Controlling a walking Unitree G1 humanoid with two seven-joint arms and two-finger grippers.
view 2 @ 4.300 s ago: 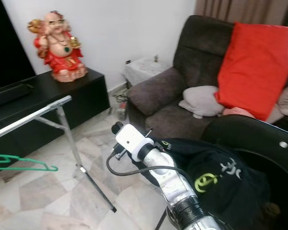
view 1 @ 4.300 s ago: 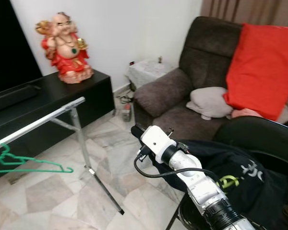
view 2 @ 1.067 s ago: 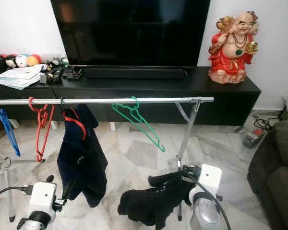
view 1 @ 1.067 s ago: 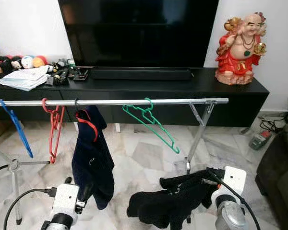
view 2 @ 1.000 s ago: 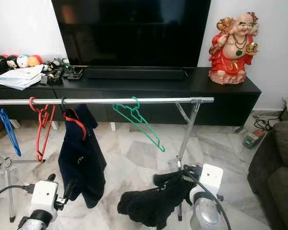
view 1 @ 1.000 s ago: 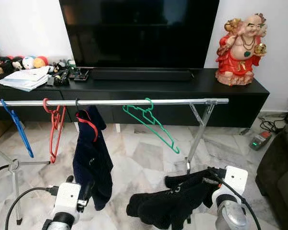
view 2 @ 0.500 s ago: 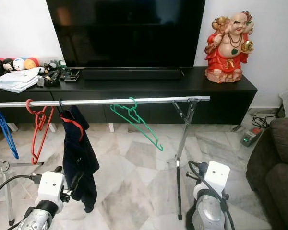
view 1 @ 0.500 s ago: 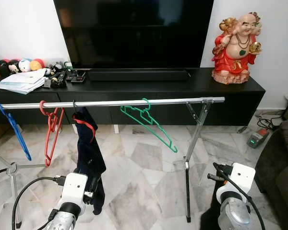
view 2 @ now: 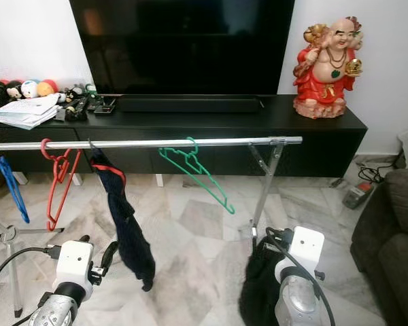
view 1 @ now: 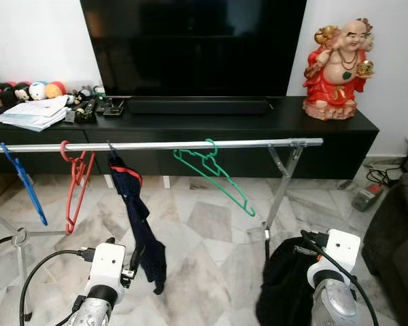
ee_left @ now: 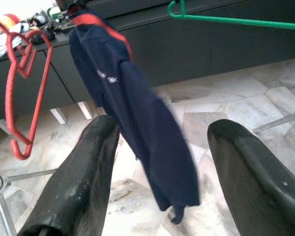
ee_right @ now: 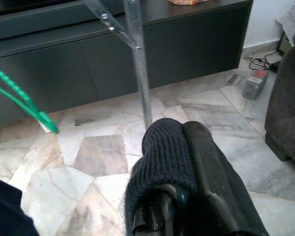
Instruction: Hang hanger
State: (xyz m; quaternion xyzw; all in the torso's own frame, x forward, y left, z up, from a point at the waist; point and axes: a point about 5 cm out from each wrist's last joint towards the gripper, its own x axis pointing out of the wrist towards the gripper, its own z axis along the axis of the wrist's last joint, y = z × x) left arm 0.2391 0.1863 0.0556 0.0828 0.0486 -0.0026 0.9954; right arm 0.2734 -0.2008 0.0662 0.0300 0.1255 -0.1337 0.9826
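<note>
A metal rail (view 1: 190,144) crosses the room in front of a black TV cabinet. An empty green hanger (view 1: 216,171) hangs tilted near its middle. Further left are a navy garment (view 1: 141,221) on a red-shouldered hanger, an empty red hanger (view 1: 73,183) and a blue hanger (view 1: 24,183). My right gripper (ee_right: 187,135) is low at the right, shut on a black knitted garment (view 1: 284,292) that droops below it. My left gripper (ee_left: 164,129) is open, low at the left, with the navy garment (ee_left: 137,113) just beyond its fingers.
The rail's folding leg (view 1: 275,204) stands just ahead of my right arm. A red-robed statue (view 1: 340,68) and a TV (view 1: 190,41) top the cabinet (view 1: 258,125). A dark sofa arm (view 1: 398,224) is at the right, with cables (view 1: 377,176) on the marble floor.
The black garment now hangs out to the left of my right gripper, more of it in view. The navy garment has twisted and swung to the right. The camera has shifted slightly.
</note>
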